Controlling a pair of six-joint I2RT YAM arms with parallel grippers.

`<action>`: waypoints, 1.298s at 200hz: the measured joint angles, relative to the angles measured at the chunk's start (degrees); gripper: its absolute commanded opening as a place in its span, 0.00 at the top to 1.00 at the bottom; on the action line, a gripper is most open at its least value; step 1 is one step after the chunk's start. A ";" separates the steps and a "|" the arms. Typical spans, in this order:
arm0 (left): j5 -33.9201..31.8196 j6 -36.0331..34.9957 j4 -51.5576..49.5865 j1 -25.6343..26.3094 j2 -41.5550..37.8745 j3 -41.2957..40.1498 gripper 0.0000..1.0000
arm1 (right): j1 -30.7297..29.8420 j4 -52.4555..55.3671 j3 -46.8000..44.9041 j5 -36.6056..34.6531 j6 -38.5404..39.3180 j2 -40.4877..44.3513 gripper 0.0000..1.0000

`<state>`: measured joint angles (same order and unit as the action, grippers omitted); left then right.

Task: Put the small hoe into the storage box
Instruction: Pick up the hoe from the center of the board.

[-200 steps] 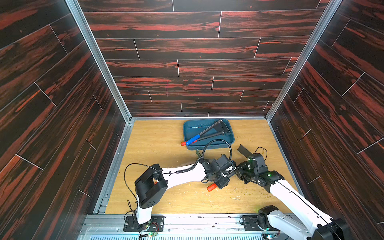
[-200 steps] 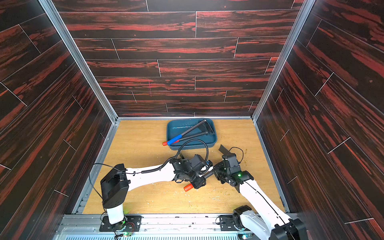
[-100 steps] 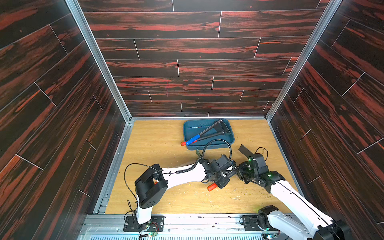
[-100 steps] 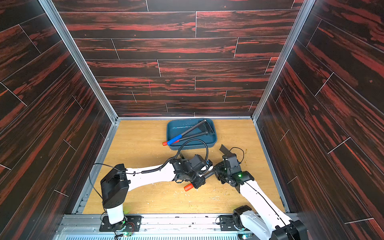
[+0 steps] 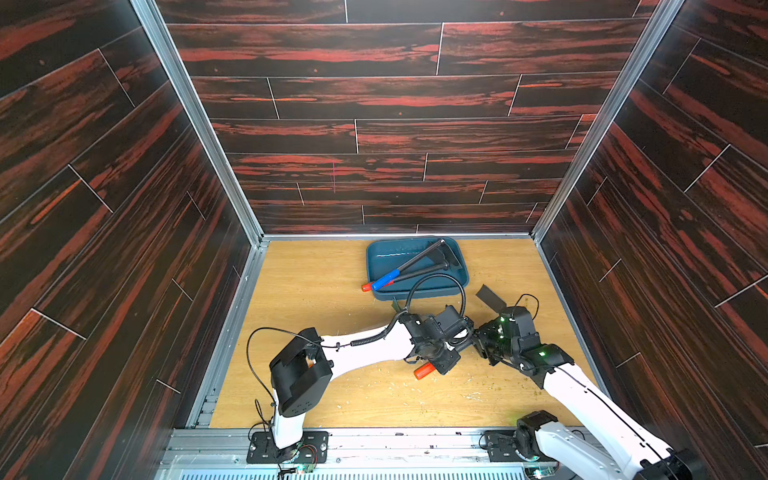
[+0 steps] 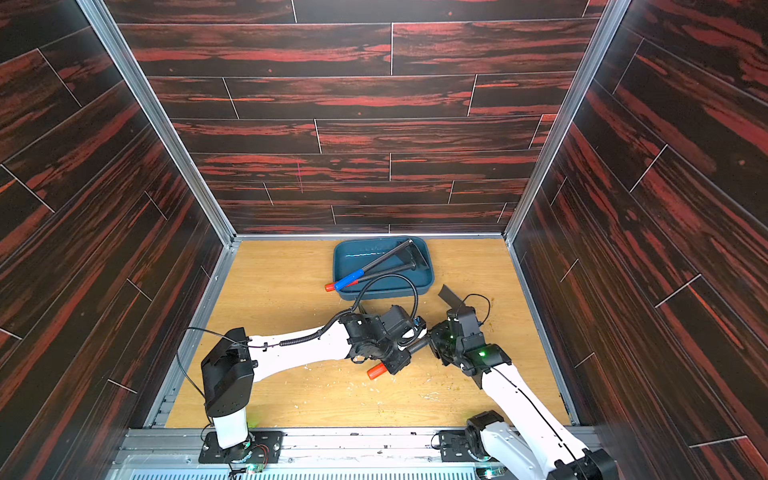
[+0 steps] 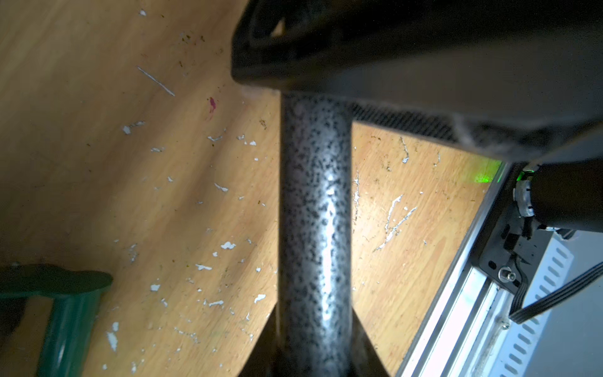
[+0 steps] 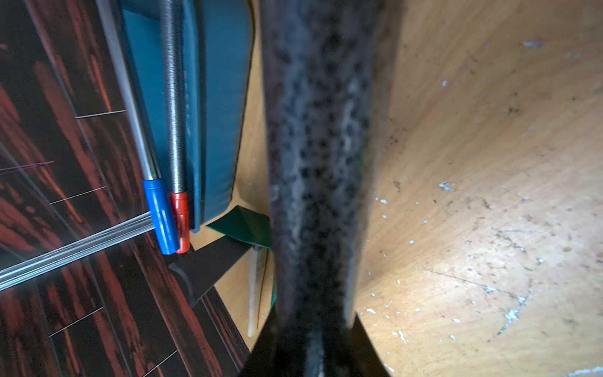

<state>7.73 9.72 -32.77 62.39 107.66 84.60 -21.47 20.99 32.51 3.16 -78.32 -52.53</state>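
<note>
1. Locate the small hoe (image 7: 315, 212). It is held between the two arms over the near right part of the table (image 5: 324, 291), short of the storage box (image 5: 419, 296) and apart from it. Its red grip (image 5: 423, 370) points toward the robot, and its dark blade (image 5: 490, 296) points toward the box.
2. Check the grip. The left gripper (image 5: 445, 360) is closed on the shaft next to the red grip. The right gripper (image 5: 478, 340) is closed on the shaft nearer the blade. Each wrist view shows the speckled shaft running out from between the jaws.
3. Expect a stiff tool. The metal shaft looks rigid and the hoe is probably blade-heavy. A hold at the red end alone would likely let the blade droop.
4. Expect some slip. The shaft is round and painted, so it may roll between flat jaws. Take hold at mid-shaft or toward the blade.
5. Note the box contents. Two long tools, one blue-capped (image 5: 386, 279) and one red-capped (image 5: 366, 286), lie diagonally in it with their grips over the near left rim. Bare floor shows on either side of them.
6. Note the surface. The table is smooth wood-grain board, scuffed and strewn with white flecks. A green object (image 7: 65, 310) lies close by; what it is cannot be told.
7. Note the room. Dark panel walls (image 5: 374, 124) close three sides, and the box sits just beside the back one.
</note>
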 measured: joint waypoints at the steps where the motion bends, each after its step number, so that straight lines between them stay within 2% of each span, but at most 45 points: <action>1: -0.04 -0.02 -0.02 0.00 0.00 0.02 1.00 | 0.00 0.00 0.00 -0.02 0.00 0.04 0.83; 39: -2.03 -1.25 -1.70 0.26 -0.09 1.77 1.00 | 0.00 -0.02 0.00 -0.63 0.13 2.23 0.71; 71: -3.56 -3.61 -4.22 0.31 -0.48 2.95 1.00 | -0.02 0.37 0.02 -0.87 4.02 3.32 0.60; 110: -5.40 -5.55 -6.36 0.20 -0.57 3.17 1.00 | -0.04 0.76 0.44 -1.14 5.92 3.85 0.56; 139: -6.40 -6.75 -6.71 0.20 -0.57 3.74 1.00 | -0.04 0.85 0.98 -1.40 6.73 4.17 0.47; 194: -8.00 -9.11 -7.89 0.20 -0.57 6.34 1.00 | -0.04 1.97 1.92 -2.56 8.26 6.97 0.38; 220: -9.35 -10.21 -8.17 0.09 -0.57 7.41 1.00 | -0.02 2.78 2.27 -3.50 9.40 9.38 0.27; 259: -9.84 -11.96 -9.55 -1.03 -0.57 9.55 1.00 | -0.04 4.76 3.50 -5.77 11.56 12.87 0.18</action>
<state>-2.11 -2.24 -42.33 61.36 107.09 94.15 -21.52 25.76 36.01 -2.61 -66.76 -39.66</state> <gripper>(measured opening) 0.283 0.790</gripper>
